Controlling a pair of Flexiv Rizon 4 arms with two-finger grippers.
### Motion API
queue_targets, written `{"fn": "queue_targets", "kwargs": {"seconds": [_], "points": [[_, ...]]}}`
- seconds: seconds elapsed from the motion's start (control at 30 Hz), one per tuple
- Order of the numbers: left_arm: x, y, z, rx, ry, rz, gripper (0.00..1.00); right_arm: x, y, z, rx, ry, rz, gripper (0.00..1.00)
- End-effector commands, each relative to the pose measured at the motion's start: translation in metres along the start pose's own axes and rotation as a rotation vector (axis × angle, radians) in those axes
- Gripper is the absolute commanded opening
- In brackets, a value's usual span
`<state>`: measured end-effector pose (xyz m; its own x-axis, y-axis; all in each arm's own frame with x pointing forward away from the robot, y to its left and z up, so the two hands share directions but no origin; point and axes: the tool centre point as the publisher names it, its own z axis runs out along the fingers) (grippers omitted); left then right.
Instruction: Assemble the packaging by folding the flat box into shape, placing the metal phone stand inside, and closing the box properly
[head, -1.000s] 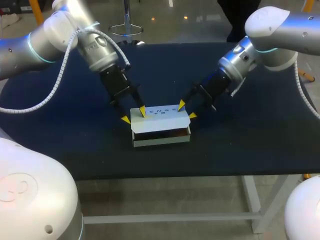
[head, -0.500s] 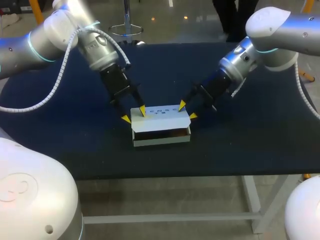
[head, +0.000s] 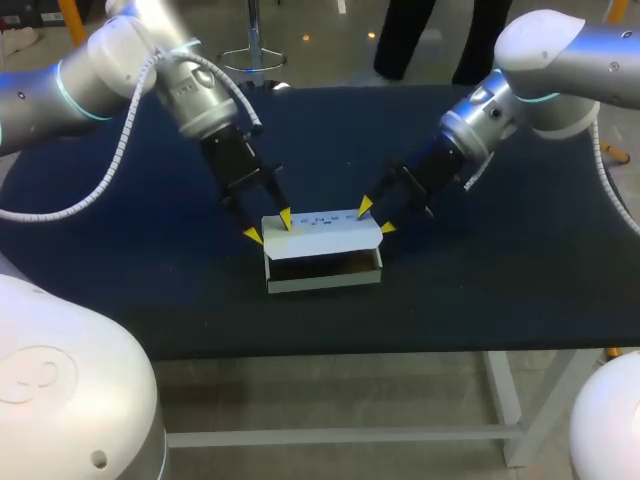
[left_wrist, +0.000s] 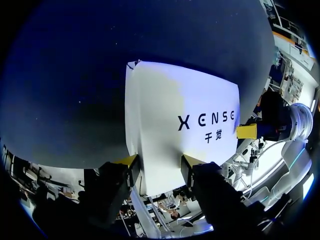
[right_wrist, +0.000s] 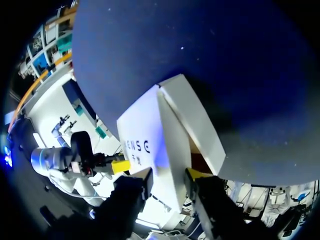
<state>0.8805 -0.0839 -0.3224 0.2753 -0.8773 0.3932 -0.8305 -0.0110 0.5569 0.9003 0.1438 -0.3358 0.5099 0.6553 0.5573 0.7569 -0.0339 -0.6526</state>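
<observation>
Smooth white rectangular cardboard box

box on table | left fingers at box's left end | right fingers at box's right end

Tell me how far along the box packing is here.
Done: the box is folded into shape on the table. In hand: the left pincer and right pincer sit at the two ends of the lid, which is raised over an open front. The inside is dark, so whether the stand is in, I cannot tell. Left: shutting the lid.
</observation>
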Motion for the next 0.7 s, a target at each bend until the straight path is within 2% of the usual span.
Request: {"fn": "queue_targets", "kwargs": {"seconds": [0.03,0.7], "points": [[0.0036,-0.0015,-0.0025,-0.007,-0.005,-0.003,0.55,0.0024,-0.0011,-0.0015,0.0,-0.003,-0.001,0.46],[0.0093,-0.0025,-0.0085,-0.029,-0.003,-0.034,0.52,0.006,-0.0029,-0.0054,-0.003,0.0,-0.004,0.45]]}}
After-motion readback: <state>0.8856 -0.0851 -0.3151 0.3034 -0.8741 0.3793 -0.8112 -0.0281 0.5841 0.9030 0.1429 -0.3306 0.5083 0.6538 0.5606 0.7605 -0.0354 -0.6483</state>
